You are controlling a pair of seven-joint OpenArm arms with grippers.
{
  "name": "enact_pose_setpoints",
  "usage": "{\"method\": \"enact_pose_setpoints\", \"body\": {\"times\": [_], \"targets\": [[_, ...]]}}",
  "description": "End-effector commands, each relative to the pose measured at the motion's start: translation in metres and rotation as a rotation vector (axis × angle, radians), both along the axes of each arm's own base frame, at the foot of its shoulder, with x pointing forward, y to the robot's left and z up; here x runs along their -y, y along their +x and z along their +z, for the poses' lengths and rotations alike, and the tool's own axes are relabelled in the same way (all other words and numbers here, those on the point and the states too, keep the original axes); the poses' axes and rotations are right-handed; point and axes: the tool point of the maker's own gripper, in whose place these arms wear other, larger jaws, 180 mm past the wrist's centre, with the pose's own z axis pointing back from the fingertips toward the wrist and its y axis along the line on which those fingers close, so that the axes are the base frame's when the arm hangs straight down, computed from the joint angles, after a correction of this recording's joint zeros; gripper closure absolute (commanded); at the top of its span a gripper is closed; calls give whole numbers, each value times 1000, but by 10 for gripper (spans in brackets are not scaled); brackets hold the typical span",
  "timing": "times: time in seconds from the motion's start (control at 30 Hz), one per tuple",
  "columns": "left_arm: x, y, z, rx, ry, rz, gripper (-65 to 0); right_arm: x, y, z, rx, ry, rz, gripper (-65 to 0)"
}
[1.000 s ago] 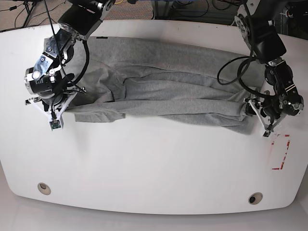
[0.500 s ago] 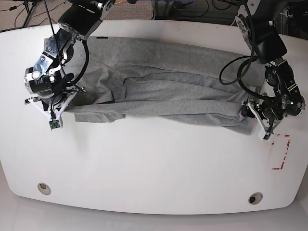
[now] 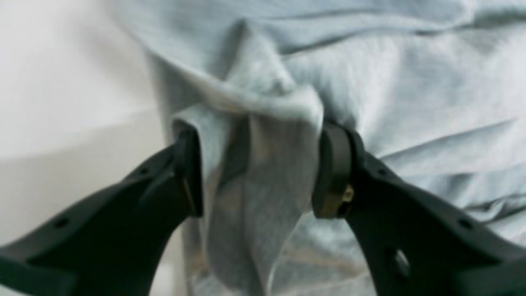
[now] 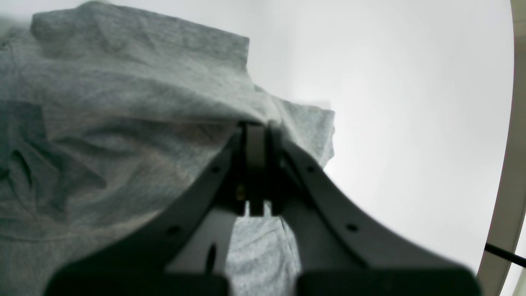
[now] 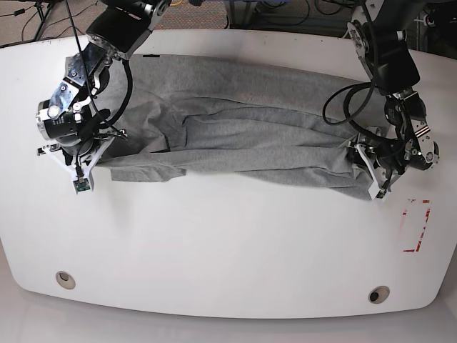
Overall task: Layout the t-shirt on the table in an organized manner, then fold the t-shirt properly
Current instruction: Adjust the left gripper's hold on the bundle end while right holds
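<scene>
The t-shirt (image 5: pixel 243 136) is spread, wrinkled, across the table (image 5: pixel 214 243). A thick bunch of it lies between the part-open left gripper (image 3: pixel 257 170) fingers — the red-outlined mark (image 5: pixel 418 225) lies just beside. A thin edge is pinched by the tightly closed right gripper (image 4: pixel 255 135), tilted down.

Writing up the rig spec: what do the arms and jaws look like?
Both arms are black with silver joint housings and white brackets at the wrists, with looping black cables. The left gripper and right gripper have matte black tapered jaws with small round holes and brass-coloured hardware by the pads.
</scene>
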Motion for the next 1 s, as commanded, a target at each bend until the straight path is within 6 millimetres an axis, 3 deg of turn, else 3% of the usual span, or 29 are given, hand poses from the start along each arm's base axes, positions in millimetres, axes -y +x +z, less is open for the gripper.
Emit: {"method": "enact_pose_setpoints", "body": {"times": [0.0,0.13,0.4,0.57,0.8,0.97], "targets": [[-8,14,16,47,18,4,-339,3,8,13,48,-14,1,0],[-8,14,16,47,18,4,-306,3,8,13,48,-14,1,0],[-8,15,17,55,16,4,-35,3,8,13,48,-13,0,0],[-12,19,27,85,31,8,-25,3,8,13,48,-13,0,0],[-16,28,57,178,85,-1,-24,3,8,13,48,-13,0,0],[-19,28,64,192,106,-1,-22,3,8,13,48,-13,0,0]]}}
